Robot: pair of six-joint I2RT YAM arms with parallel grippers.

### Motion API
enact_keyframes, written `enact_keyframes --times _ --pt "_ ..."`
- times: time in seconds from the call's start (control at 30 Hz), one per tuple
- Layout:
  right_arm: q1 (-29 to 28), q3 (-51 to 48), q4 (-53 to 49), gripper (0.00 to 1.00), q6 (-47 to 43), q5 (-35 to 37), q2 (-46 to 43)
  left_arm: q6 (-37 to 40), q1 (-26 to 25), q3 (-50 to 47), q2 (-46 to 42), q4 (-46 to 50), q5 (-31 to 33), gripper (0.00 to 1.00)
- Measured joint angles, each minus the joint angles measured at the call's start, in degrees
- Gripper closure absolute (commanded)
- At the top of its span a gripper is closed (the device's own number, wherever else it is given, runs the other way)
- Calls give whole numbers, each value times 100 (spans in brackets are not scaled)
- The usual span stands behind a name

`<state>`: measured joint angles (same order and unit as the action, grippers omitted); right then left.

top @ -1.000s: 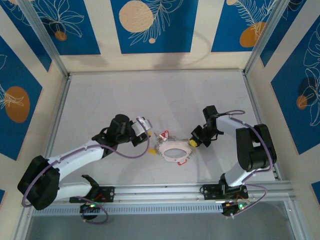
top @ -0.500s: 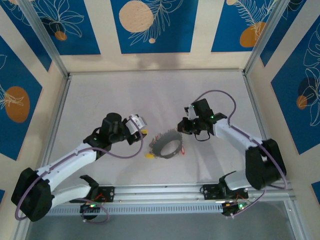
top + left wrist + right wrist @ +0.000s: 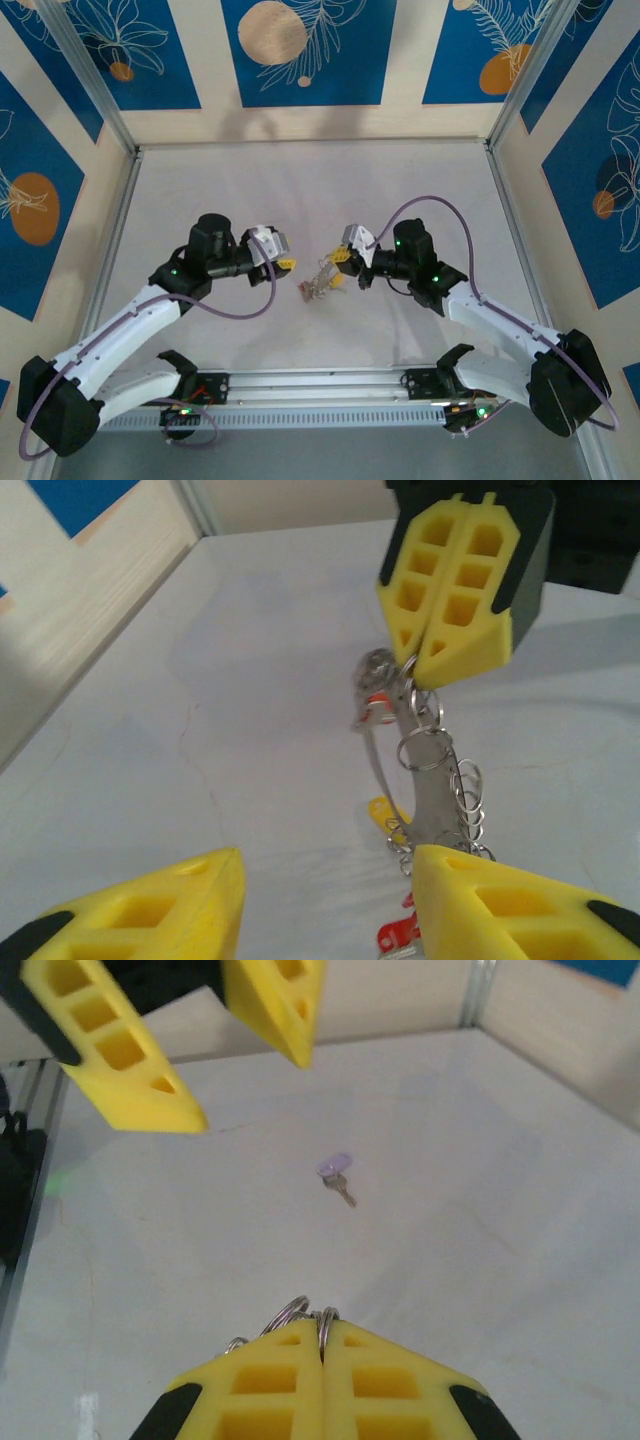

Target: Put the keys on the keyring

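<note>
right hand [image 3: 416,668] pinching keyring [image 3: 421,780], left hand [image 3: 328,868] parted

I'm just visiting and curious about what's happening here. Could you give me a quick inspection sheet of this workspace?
Surface: pale grey table, faint scratches.
Job's things: silver keyring hanging from the right gripper, with a yellow key and a red key on it; purple key lying loose on the table.
Clutter: nothing seen.
Grippers: left gripper open and empty; right gripper shut on the keyring's small loops.
Cables: purple cable along each arm.
Surroundings: blue patterned walls, metal rail at the near edge.
</note>
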<state>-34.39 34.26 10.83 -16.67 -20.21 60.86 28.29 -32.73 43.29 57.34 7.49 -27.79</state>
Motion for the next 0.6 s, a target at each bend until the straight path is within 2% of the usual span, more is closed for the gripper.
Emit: enact_keyframes --times 0.27,0.6 --pt "-151 -24 396 100 -846 -387 114 234 -2 -103 302 -59 -549 57" --pt "-151 -24 586 100 -892 -514 245 282 -85 -522 656 -560 -1185 57"
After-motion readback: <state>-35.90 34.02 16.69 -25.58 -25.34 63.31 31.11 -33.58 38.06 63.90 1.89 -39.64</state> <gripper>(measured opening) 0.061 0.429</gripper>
